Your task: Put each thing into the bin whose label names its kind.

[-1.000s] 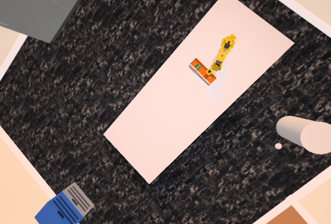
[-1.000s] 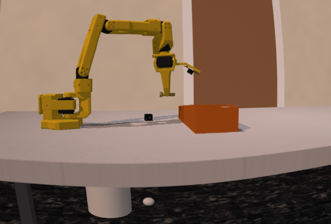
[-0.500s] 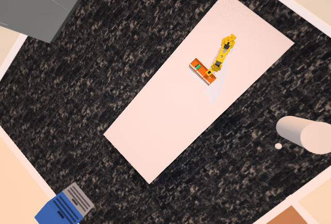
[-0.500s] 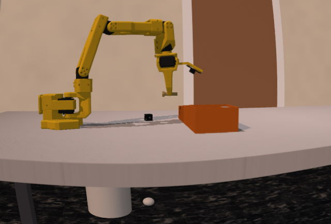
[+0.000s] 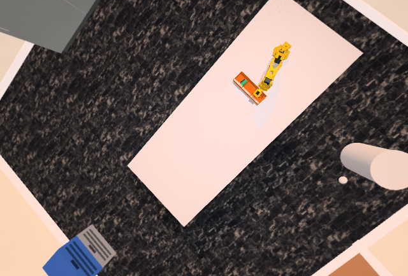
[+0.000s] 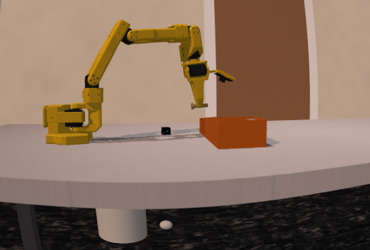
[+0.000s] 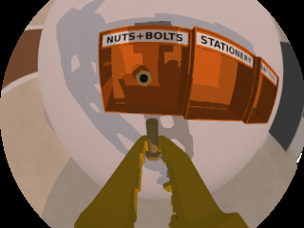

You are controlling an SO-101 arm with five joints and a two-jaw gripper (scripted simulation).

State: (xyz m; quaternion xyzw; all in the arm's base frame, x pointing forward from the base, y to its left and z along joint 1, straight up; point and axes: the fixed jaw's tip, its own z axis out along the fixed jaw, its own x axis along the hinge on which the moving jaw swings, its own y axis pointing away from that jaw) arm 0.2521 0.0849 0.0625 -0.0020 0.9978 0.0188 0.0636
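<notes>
My gripper is shut on a brownish bolt, held crosswise above and beside the near wall of the orange bins. The bin labelled NUTS+BOLTS holds a brass-coloured nut. The STATIONERY bin is in the middle of the row. The third bin has a label too slanted to read surely; in the top view a green thing lies in it. A small black die lies on the table between the arm's base and the bins; it is hidden in the other views.
The orange bin row stands on the pale table. The arm's yellow base stands on the same table. A white column and a small pale ball are off the table.
</notes>
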